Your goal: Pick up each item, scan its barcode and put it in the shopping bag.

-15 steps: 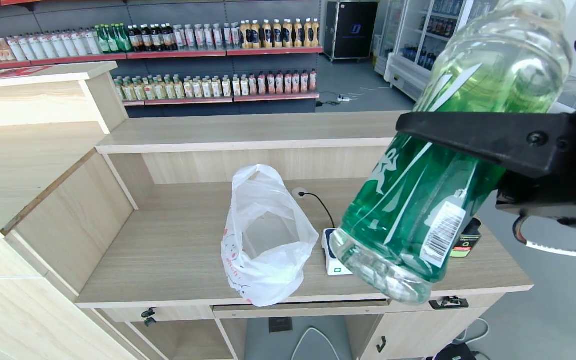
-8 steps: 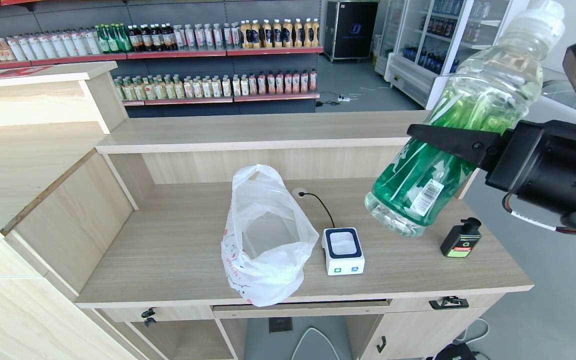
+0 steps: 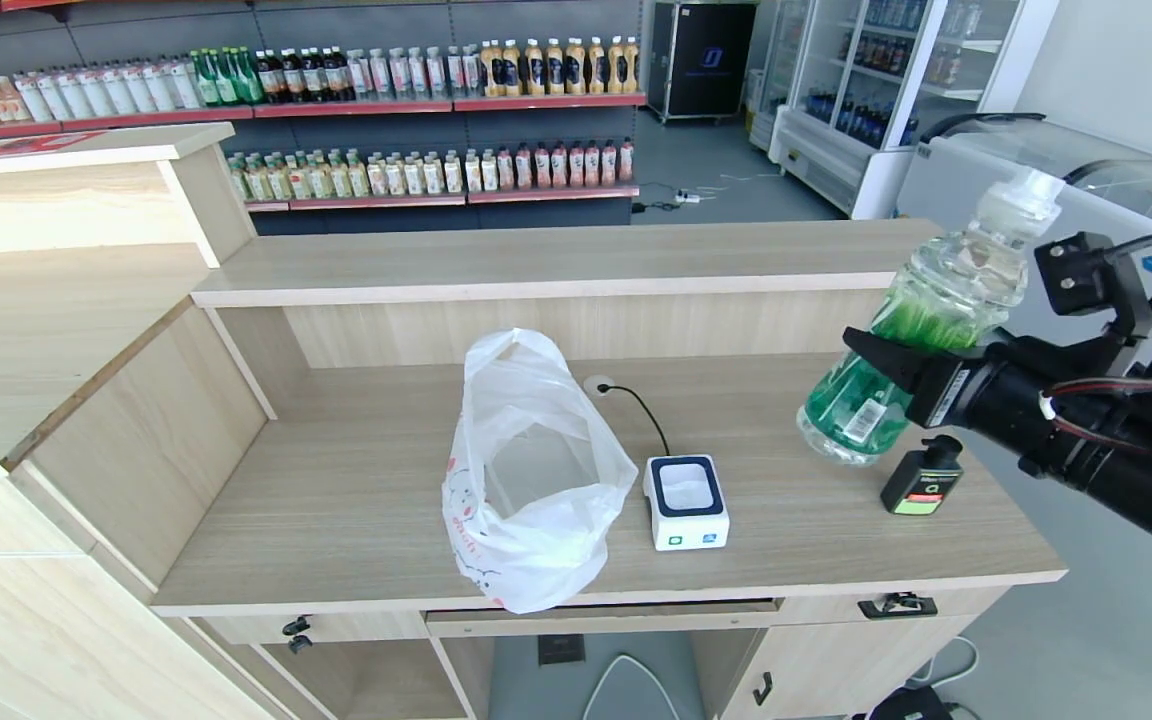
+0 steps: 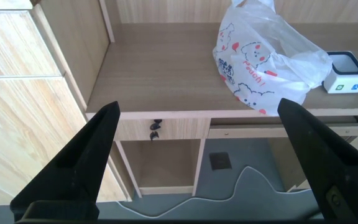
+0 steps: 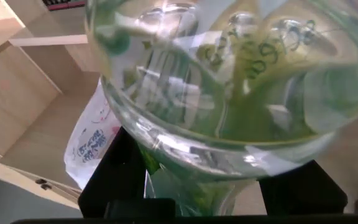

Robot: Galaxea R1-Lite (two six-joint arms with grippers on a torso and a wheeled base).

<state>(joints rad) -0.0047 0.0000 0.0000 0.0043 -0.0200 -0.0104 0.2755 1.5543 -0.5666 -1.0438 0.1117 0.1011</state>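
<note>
My right gripper (image 3: 894, 362) is shut on a clear bottle with a green label (image 3: 911, 335), held tilted above the right end of the counter, its barcode facing down and forward. The same green bottle (image 5: 222, 99) sits close against the lens in the right wrist view. A white barcode scanner (image 3: 686, 501) sits on the counter left of the bottle. An open white shopping bag (image 3: 526, 475) stands left of the scanner. A small dark bottle (image 3: 922, 478) stands on the counter just below the gripper. My left gripper (image 4: 204, 155) hangs open, in front of and above the counter edge, facing the shopping bag (image 4: 263, 59).
The wooden counter (image 3: 356, 510) has a raised back ledge and a side wall on the left. A black cable (image 3: 641, 405) runs from the scanner to the back. Drink shelves and fridges stand behind the counter.
The right arm has carried the green bottle away from the camera, down and to the right, so the scanner and small dark bottle are uncovered. The bag and scanner have not moved.
</note>
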